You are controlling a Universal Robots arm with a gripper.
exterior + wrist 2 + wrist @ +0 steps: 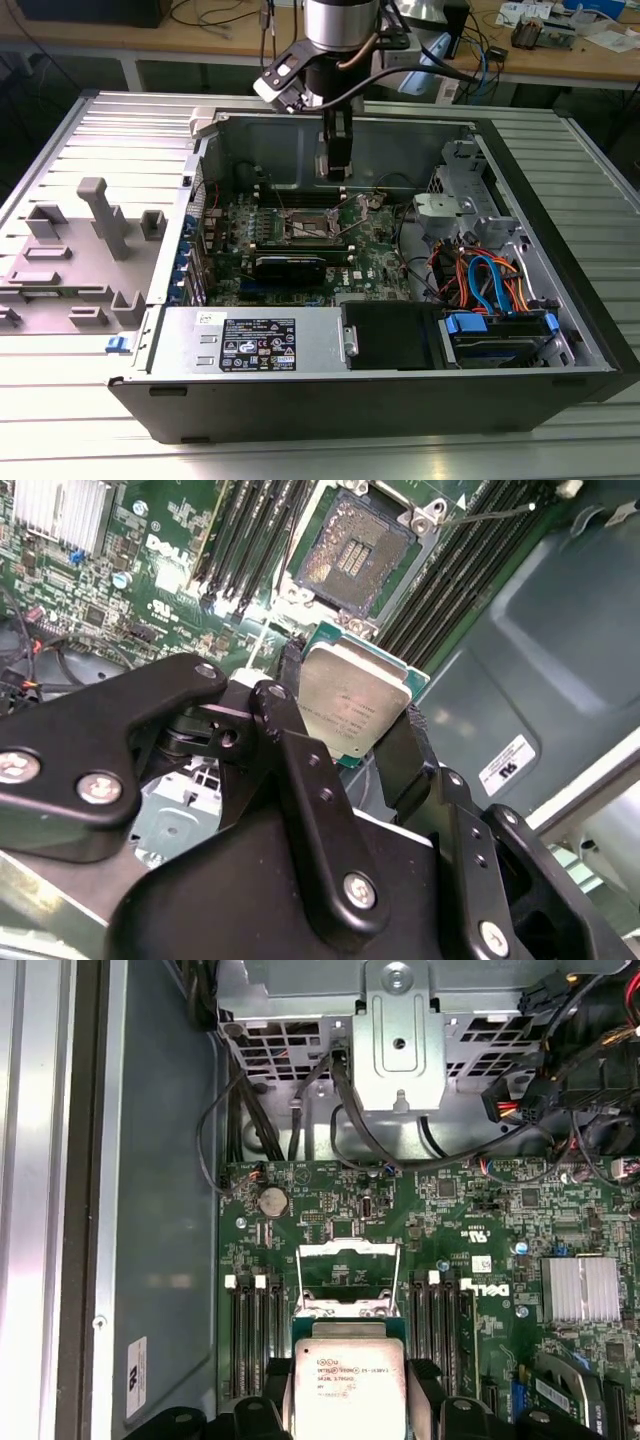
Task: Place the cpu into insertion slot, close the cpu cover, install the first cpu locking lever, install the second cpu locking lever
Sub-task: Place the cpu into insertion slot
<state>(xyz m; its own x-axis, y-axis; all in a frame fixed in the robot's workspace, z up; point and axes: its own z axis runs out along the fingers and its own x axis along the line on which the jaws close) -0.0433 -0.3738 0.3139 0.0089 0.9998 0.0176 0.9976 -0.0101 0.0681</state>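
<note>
My gripper (352,712) is shut on the cpu (350,692), a small square chip with a silver-grey top and green edge, pinched by two opposite sides between black fingers (422,1385). In the first wrist view the cpu (346,1378) hangs in my gripper (346,1400), just short of the raised silvery cpu cover (348,1278). The insertion slot (356,552) lies open below, its brownish-gold centre bare, with a thin wire lever (490,514) swung out beside it. In the exterior view my gripper (338,172) hovers above the motherboard, slightly to the right of the insertion slot (305,228).
The open computer case (560,300) lies on a ribbed metal table. Black memory slots (252,1335) flank the socket on both sides. A finned heatsink (585,1288), a black graphics card (288,266), cable bundles (490,280) and a drive cage (398,1030) crowd the case. A grey fixture (100,215) stands outside.
</note>
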